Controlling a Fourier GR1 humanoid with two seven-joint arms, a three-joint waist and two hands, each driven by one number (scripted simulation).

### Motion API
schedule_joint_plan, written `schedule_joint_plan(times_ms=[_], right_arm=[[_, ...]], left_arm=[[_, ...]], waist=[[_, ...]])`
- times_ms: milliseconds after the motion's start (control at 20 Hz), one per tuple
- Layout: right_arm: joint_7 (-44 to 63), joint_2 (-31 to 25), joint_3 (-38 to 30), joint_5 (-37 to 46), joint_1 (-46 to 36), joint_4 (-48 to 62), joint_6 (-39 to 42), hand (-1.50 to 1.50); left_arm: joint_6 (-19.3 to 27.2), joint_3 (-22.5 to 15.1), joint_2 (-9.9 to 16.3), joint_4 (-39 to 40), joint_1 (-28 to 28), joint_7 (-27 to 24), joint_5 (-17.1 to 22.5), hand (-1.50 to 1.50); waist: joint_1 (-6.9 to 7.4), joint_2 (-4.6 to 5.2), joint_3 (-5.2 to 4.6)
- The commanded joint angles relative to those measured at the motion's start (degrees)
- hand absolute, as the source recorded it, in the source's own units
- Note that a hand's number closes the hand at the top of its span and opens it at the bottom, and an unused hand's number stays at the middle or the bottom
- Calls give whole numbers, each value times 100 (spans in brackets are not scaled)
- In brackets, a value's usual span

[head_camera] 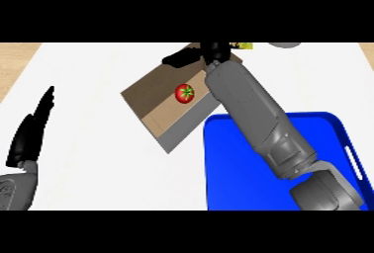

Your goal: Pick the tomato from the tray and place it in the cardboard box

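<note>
The right forearm extends diagonally from the lower right, crossing the blue tray (pixel 226 168) and reaching over the far edge of the cardboard box (pixel 157 101). The right hand (pixel 191 55) is positioned above the far end of the box, its fingers relaxed and holding nothing. The tomato (pixel 185 93) lies inside the box, on its floor, apart from the hand. The left hand (pixel 33 131) rests at the left edge of the white surface (pixel 95 158), fingers straight and pointing up.
</note>
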Motion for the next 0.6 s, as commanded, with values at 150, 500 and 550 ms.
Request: schedule_joint_plan(times_ms=[150,500,550], right_arm=[[-1201,-301,-809,-620,295,-30,320,-150],[-1127,-1242,-1060,-795,838,-418,1131,-150],[-853,-1388,-1069,-856,1031,-752,1138,-150]], left_arm=[[-128,210,145,-284,286,84,157,0],[-92,296,110,-95,375,-75,128,0],[93,305,51,-45,526,-146,13,0]], waist=[[-193,-54,5],[-362,-103,1],[-452,-140,0]])
